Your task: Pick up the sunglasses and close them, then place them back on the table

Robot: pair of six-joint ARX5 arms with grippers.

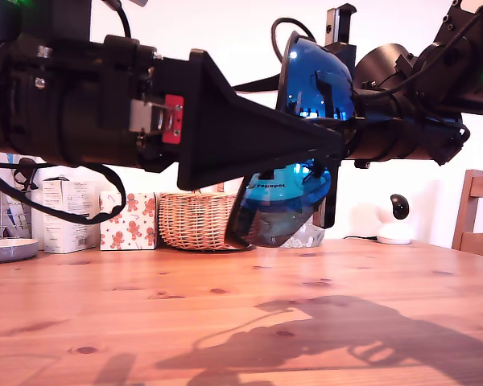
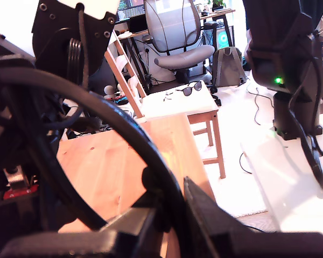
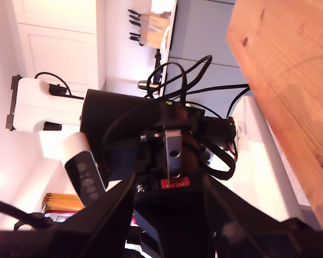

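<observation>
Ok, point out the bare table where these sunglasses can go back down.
The table is bare across its whole front, from the exterior view's left edge to its right, directly under the held sunglasses. It is crowded only along the back, mostly toward the exterior view's left: a metal dish, white carton, gingerbread-print box and wicker basket.

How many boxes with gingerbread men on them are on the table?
1. The small white cardboard box with red gingerbread men stands at the far edge of the knotty pine table, between a plain white carton and a woven wicker basket. The arms may hide others.
</observation>
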